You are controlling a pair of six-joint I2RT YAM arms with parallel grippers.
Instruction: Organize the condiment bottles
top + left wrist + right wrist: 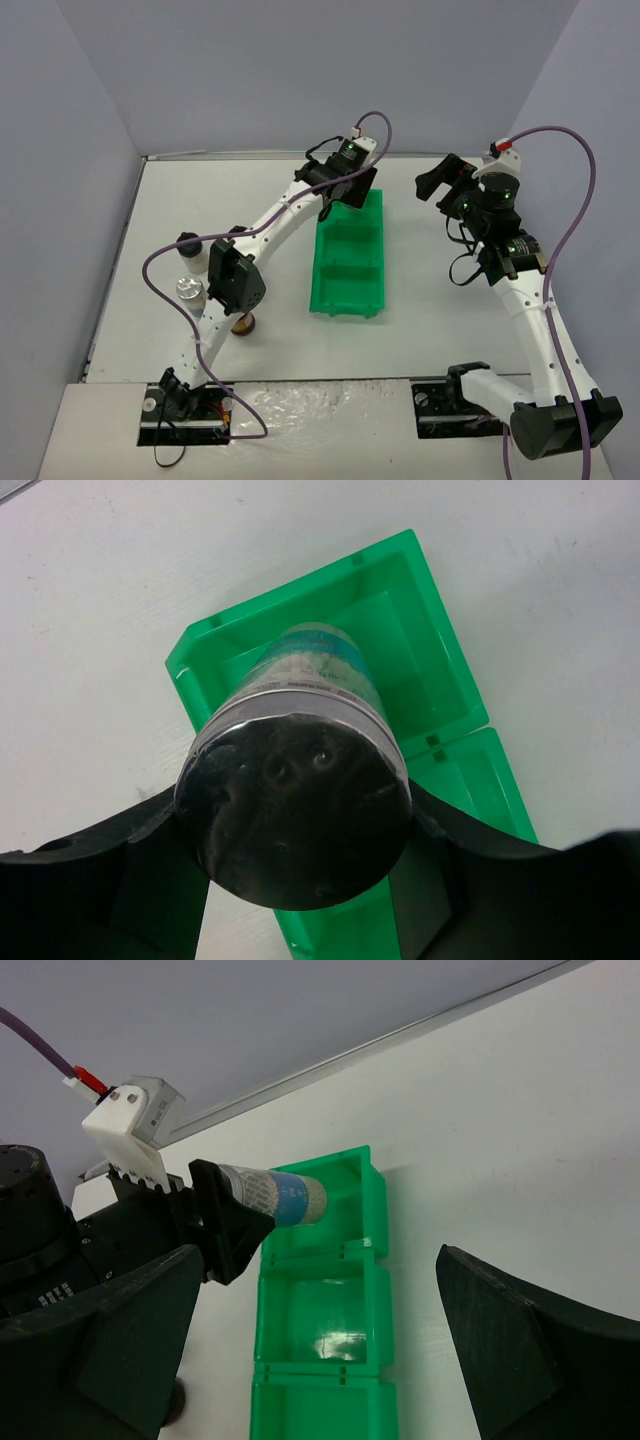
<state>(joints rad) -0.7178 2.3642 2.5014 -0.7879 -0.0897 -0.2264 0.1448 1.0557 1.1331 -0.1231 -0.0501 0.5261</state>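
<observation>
My left gripper is shut on a silver-capped condiment bottle with a pale, blue-labelled body. It holds the bottle tilted over the far compartment of the green bin. In the right wrist view the same bottle juts out from the left fingers above that compartment. My right gripper is open and empty, hovering right of the bin's far end. At the table's left stand a black-capped bottle, a silver-capped bottle and a brownish bottle half hidden by the left arm.
The green bin has three compartments in a row running away from me; the middle and near ones show nothing inside. The left arm stretches diagonally over the loose bottles. Grey walls close in the table at the left, back and right.
</observation>
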